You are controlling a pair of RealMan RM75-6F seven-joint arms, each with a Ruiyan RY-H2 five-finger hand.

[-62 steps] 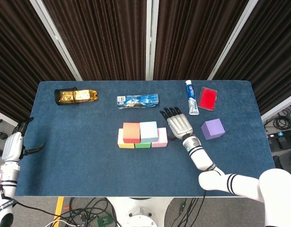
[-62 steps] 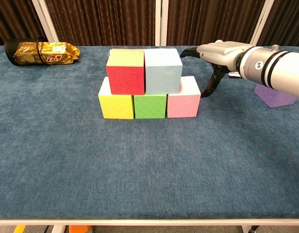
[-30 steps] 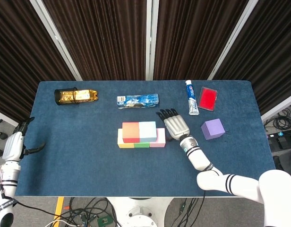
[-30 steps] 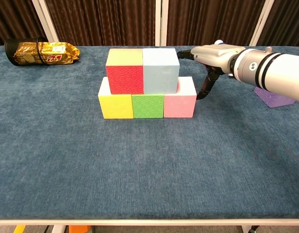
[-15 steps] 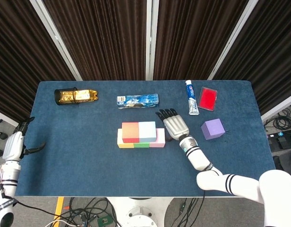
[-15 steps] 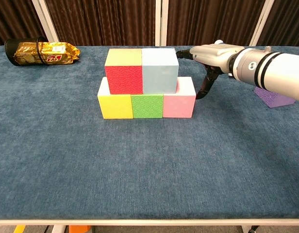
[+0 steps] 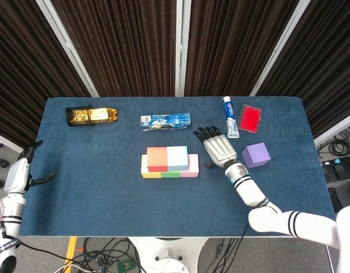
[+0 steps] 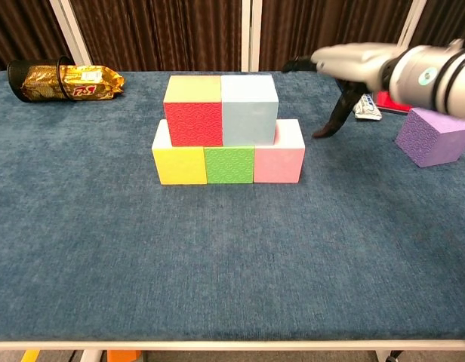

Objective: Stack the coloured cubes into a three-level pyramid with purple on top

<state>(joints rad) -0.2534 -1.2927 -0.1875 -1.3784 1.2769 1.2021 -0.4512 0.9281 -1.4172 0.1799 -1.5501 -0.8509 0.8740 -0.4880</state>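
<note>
A yellow cube [image 8: 179, 159], a green cube [image 8: 229, 164] and a pink cube [image 8: 279, 157] form a tight row on the blue table. On them sit a red cube [image 8: 193, 115] and a light blue cube [image 8: 249, 113], side by side. The purple cube [image 7: 256, 154] [image 8: 432, 136] stands alone to the right. My right hand [image 7: 219, 148] [image 8: 353, 69] hovers open between the stack and the purple cube, palm down, touching neither. My left hand [image 7: 19, 175] hangs open off the table's left edge.
A gold snack bag in a black holder [image 7: 91, 115] [image 8: 65, 80] lies at the back left. A blue packet [image 7: 166, 120] lies behind the stack. A toothpaste tube [image 7: 230, 116] and a red box [image 7: 250, 118] sit at the back right.
My right hand has lifted a little beside the pink cube. The bottom row now sits tightly closed up. The left hand has not moved.
</note>
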